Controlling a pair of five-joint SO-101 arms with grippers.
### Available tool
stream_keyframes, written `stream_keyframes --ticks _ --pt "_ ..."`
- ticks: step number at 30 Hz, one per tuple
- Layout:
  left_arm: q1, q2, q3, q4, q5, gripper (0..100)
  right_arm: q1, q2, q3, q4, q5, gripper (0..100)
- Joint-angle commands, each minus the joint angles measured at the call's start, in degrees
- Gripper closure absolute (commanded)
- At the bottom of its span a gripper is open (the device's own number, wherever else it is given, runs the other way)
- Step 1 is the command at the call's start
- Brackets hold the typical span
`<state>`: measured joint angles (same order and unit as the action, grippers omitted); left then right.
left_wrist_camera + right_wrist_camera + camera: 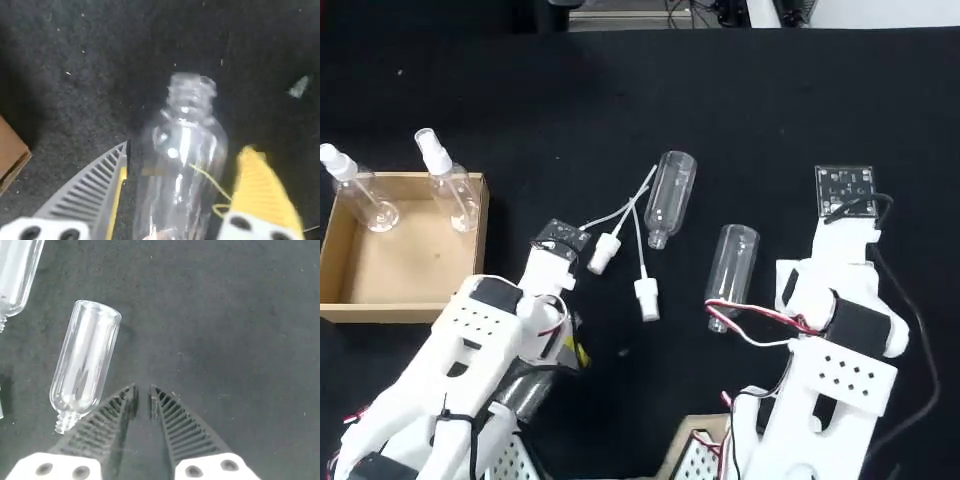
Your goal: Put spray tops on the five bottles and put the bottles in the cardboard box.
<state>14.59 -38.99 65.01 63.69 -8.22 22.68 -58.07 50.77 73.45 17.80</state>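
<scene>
Opening around an uncapped bottle (190,115), the left tool (186,148) has the neck poking out past its tips. Meanwhile the right tool (143,389) is pretty much pressed together, with a bare bottle (85,355) lying on the table (240,315) just beside it.

Cardboard box (380,312): two capped bottles (450,190) stand along the far wall; near floor bare;
Table centre: three spray tops (647,298) and two lying bottles (670,195) lie close together;
Far table (520,100): bare cloth, open passage
</scene>
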Motion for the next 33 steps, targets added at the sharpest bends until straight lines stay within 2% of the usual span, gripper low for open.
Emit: stream_keyframes --ticks 1,10,12,17,25,30,33 --pt "-0.5 -0.2 -0.8 -0.9 -1.1 67 -2.9 0.1 -3.7 0.5 0.3 98.3" --pt "-0.3 -0.1 -1.5 -1.6 -2.2 67 -15.6 0.5 -3.2 3.9 0.3 98.3" --pt "-0.3 0.0 -2.9 -1.7 -4.6 68 -17.4 0.5 -3.1 4.3 0.3 98.3" --pt "-0.7 2.5 -5.3 -1.4 -7.5 68 -17.8 0.2 -2.8 4.7 -0.1 98.3" --pt "-0.6 17.1 -13.5 -1.1 -7.6 68 -17.9 0.2 -2.6 4.7 -0.2 98.3" --pt "-0.7 17.5 -13.3 -1.6 -7.4 68 -18.1 0.1 -0.8 4.7 0.3 98.3" --pt "-0.4 17.5 -13.1 -1.8 -4.1 70 -18.1 0.1 -0.1 4.7 0.3 98.3"
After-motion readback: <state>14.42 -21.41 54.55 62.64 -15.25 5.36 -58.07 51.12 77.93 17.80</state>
